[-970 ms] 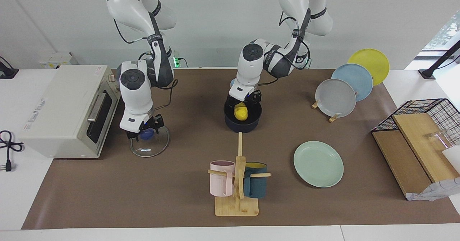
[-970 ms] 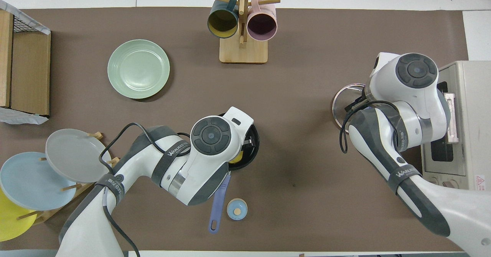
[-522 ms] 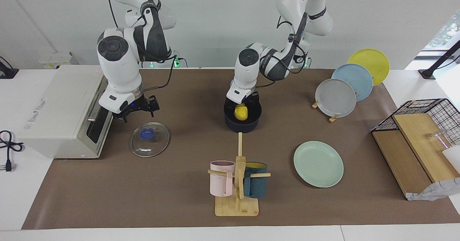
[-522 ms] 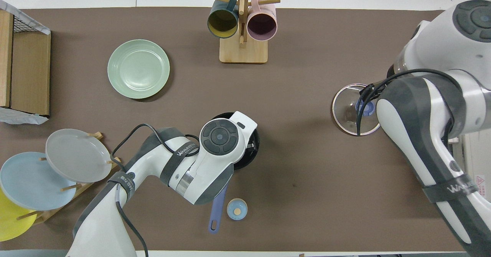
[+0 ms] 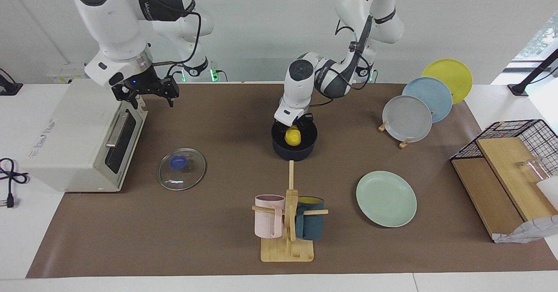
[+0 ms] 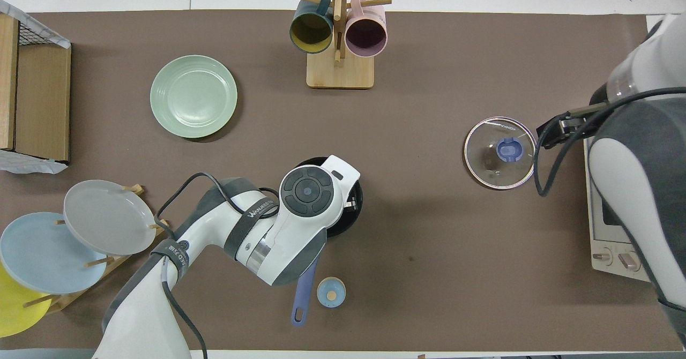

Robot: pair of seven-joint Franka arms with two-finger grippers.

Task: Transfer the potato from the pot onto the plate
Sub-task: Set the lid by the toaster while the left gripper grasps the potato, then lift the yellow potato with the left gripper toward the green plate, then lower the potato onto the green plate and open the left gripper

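A plain white wall [image 5: 270,30] backs a white table [image 5: 26,239] covered by a brown mat [image 5: 174,239]. Daylight enters through a window [image 5: 540,35] at the left arm's end, and the room is evenly lit.

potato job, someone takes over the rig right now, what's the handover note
Left tool: down inside the pot, shut on the potato, not lifted out yet.
Right tool: open, empty, raised over the toaster oven; that arm is still moving away from the lid.
Glass lid: off the pot, flat on the mat in front of the oven.
Plate: bare, farther from the robots than the pot, toward the left arm's end.
Done: pot uncovered, potato gripped.
Left: lift the potato, carry it over the plate, set it down, release.
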